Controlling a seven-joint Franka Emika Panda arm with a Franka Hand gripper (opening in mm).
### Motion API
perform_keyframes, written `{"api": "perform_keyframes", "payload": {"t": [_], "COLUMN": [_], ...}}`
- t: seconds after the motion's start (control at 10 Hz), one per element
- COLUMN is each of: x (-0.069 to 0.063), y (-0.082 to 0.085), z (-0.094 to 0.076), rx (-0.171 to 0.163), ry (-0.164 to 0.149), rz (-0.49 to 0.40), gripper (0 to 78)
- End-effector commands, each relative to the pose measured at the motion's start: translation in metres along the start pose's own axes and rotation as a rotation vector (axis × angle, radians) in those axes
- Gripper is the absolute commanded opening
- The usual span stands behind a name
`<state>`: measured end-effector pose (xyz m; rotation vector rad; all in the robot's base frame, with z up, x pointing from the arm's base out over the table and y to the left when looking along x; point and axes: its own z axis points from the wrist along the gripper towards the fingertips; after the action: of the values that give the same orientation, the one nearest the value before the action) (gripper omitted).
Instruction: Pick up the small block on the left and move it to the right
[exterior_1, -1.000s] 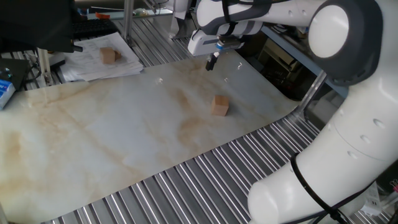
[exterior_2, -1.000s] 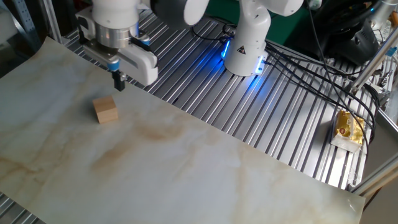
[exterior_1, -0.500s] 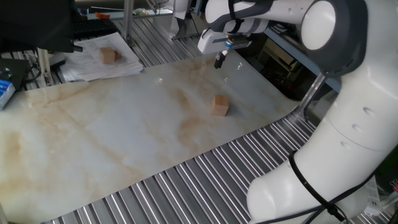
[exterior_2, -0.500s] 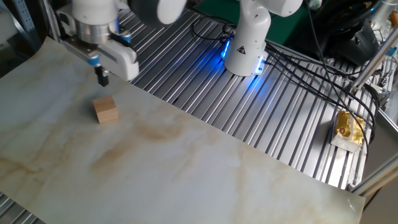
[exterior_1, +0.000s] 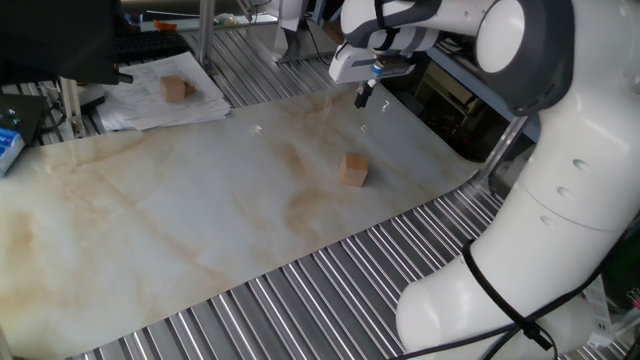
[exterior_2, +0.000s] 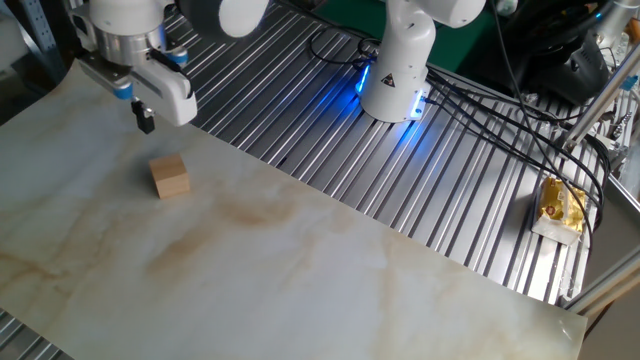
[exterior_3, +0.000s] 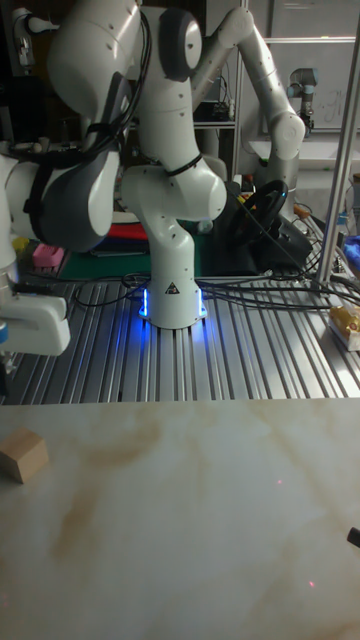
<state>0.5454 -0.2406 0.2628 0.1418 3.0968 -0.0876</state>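
The small block (exterior_1: 353, 169) is a pale tan wooden cube resting on the marble-patterned board (exterior_1: 200, 220). It also shows in the other fixed view (exterior_2: 170, 176) and at the left edge of the tall view (exterior_3: 22, 455). My gripper (exterior_1: 363, 98) hangs high above the board, roughly over the block and well apart from it. Its dark fingertips are pressed together with nothing between them. In the other fixed view the gripper (exterior_2: 146, 122) is up and to the left of the block. The tall view shows only part of the white hand (exterior_3: 30, 325).
A darker brown cube (exterior_1: 175, 89) lies on a stack of papers (exterior_1: 150, 105) at the back left. Ribbed metal table (exterior_2: 450, 180) surrounds the board. The arm's base (exterior_2: 395, 80) glows blue, with cables (exterior_2: 500, 110) and a yellow packet (exterior_2: 560, 205) nearby.
The gripper has moved level, high over the board around the block, rightward in one fixed view and leftward in the other. The block has not moved.
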Motion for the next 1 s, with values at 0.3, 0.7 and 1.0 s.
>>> {"api": "perform_keyframes", "payload": {"t": [0.3, 0.7, 1.0], "x": [-0.003, -0.014, -0.015], "y": [-0.004, -0.013, -0.014], "z": [0.0, 0.001, 0.001], "rx": [0.006, 0.006, 0.006], "ry": [-0.001, 0.001, 0.002], "rz": [0.02, 0.018, 0.021], "gripper": [0.0, 0.0, 0.0]}}
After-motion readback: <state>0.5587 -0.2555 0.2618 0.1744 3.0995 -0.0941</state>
